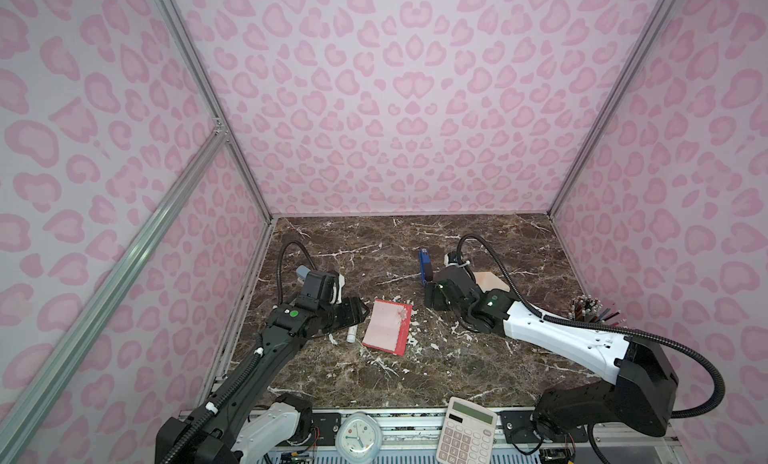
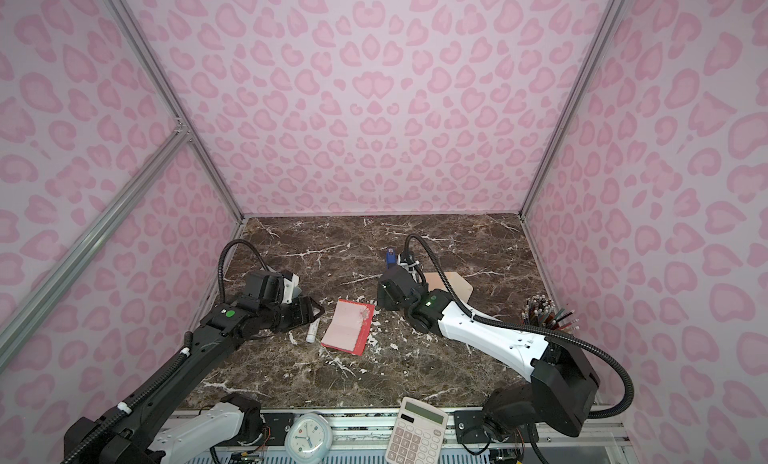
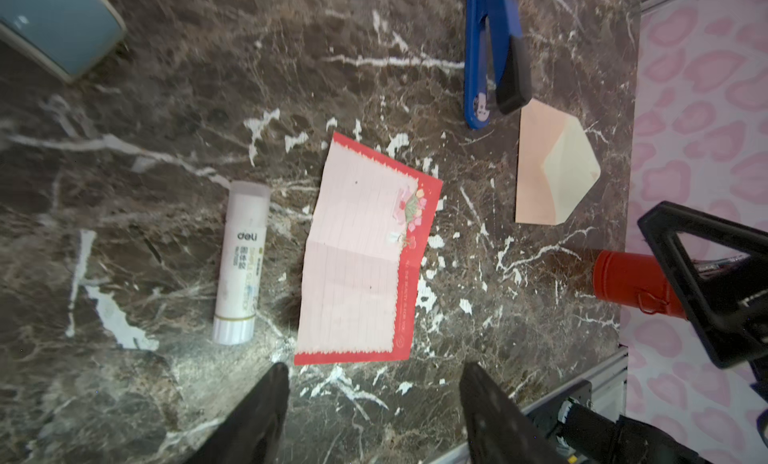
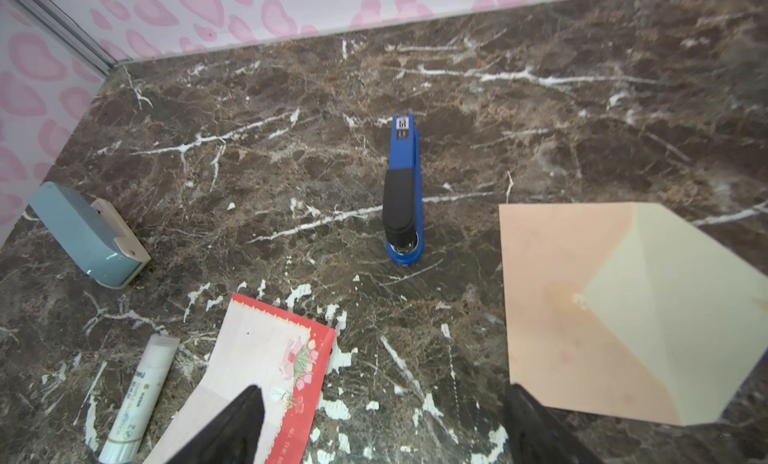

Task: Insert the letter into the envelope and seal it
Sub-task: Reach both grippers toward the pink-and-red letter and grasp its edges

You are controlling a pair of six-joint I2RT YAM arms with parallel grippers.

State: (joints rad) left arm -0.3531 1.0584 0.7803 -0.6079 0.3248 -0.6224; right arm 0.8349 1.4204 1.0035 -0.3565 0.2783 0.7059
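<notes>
Left hand (image 3: 374,368), right hand (image 4: 383,388) hang released; glue stick (image 3: 241,262) beside letter (image 3: 357,258), stapler (image 4: 402,192) beside envelope (image 4: 582,308).

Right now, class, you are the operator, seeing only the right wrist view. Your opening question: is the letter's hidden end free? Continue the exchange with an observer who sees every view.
Observer: Yes. The left wrist view shows the whole letter with nothing on it, creased across its middle.
Operator: Where is the left gripper?
Observer: The left gripper is open, just short of the letter, holding nothing.
Operator: Anything on my right?
Observer: A red pencil cup stands at the table's right edge.
</notes>
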